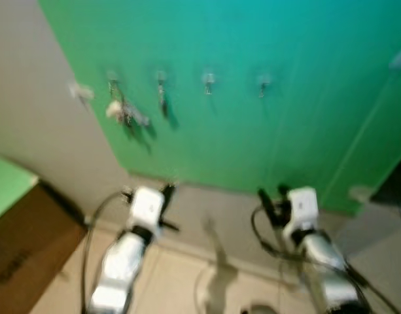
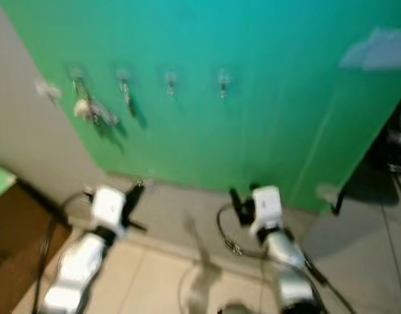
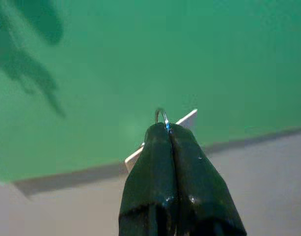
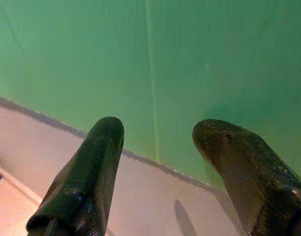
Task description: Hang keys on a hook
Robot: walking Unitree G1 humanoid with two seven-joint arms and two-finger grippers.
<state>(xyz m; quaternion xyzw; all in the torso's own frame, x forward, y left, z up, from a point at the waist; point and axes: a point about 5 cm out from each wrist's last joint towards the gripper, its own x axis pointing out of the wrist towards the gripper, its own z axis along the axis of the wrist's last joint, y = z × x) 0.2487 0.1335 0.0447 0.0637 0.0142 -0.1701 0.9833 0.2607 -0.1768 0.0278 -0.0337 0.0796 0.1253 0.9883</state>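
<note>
Green board (image 1: 265, 124) takes up most of the head view, leaning against a pale wall (image 1: 36, 118), with a row of four small hooks (image 1: 208, 82) across it. Everything's pretty blurry. The two hooks nearest the robot's left already have stuff dangling: a bunch of keys (image 1: 125, 112) on the end one, something thin and dark on the next. The other two look bare.

Both arms are held up low in front of the board, well below the hooks. Left gripper (image 3: 168, 129) has its fingers pressed tight together, pinching a thin metal ring (image 3: 161, 116) that pokes out just past the tips, with a white tag (image 3: 185, 121) showing behind it. So that's where this set of keys is, up in the left gripper, not on a hook yet.

Right gripper (image 4: 157, 130) is spread wide, nothing between its fingers, pointing at the board's bottom edge. Brown box (image 1: 23, 248) sits off to the robot's left on the tile floor (image 1: 180, 281).
</note>
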